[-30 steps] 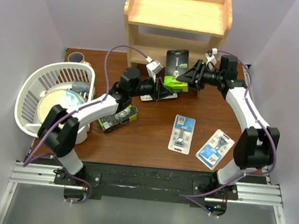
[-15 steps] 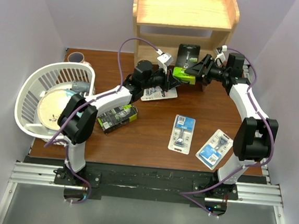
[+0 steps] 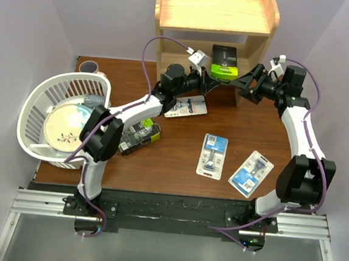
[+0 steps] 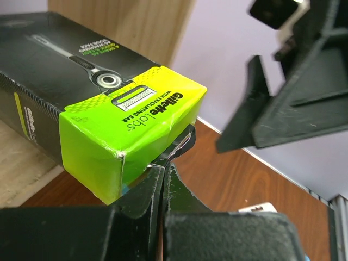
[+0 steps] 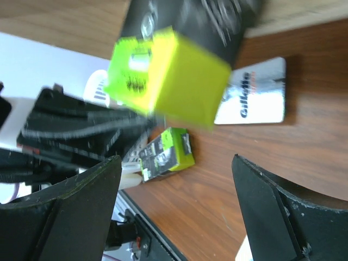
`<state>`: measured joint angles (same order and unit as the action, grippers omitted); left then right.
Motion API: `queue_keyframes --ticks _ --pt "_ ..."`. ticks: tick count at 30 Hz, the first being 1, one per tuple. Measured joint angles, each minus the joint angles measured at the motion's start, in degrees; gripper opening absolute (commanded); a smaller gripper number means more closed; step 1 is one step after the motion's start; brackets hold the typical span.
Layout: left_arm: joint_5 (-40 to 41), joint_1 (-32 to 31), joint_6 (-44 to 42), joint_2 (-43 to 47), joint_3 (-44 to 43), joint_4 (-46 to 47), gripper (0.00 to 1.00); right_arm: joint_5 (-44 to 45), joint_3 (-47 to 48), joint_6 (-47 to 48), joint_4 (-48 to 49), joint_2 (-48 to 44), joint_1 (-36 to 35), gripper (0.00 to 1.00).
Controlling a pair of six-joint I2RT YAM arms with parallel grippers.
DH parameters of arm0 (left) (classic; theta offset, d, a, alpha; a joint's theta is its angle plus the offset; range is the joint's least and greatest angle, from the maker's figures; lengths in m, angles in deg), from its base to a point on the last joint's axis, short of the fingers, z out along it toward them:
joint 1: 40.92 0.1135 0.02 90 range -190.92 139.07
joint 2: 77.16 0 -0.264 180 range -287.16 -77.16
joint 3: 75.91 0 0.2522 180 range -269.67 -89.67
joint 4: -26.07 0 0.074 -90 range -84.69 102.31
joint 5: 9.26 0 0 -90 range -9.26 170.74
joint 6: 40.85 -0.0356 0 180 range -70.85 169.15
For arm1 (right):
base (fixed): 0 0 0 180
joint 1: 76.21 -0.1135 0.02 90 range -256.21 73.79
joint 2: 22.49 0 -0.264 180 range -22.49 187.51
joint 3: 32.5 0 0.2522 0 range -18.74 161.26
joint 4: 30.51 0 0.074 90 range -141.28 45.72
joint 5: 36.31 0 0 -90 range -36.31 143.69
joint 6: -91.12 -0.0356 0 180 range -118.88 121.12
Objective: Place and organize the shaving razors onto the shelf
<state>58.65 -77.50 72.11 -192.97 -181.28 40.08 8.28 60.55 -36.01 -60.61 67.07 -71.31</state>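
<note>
A black box with a lime-green end (image 3: 224,61) lies on the lower tier of the wooden shelf (image 3: 215,15), green end sticking out toward me. My left gripper (image 3: 205,79) is shut, its tips (image 4: 166,166) right under the green end (image 4: 125,136). My right gripper (image 3: 250,82) is open and empty just right of the box, which is blurred in the right wrist view (image 5: 168,76). The second black box (image 3: 138,135) and three blister cards (image 3: 186,106), (image 3: 212,156), (image 3: 251,171) lie on the table.
A white basket (image 3: 39,103) holding a plate (image 3: 68,127) stands at the left, with a cup (image 3: 89,67) behind it. The shelf's side panels (image 3: 263,43) flank the lower tier. Purple cables loop over both arms.
The black box went up and back onto the shelf's lower tier, and my right gripper opened wider and drew right. My left arm stretched forward with the box.
</note>
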Motion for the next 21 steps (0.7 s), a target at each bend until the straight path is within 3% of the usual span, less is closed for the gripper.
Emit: queue_keyframes --ticks 11,21 --pt "4.2 -1.1 -1.8 -8.9 -7.7 1.4 0.00 1.0 -4.9 2.5 -4.4 -3.5 5.3 0.85" --pt "-0.5 -1.7 -3.3 -13.4 -15.0 2.7 0.00 1.2 -9.1 2.6 -4.5 -5.8 8.2 0.85"
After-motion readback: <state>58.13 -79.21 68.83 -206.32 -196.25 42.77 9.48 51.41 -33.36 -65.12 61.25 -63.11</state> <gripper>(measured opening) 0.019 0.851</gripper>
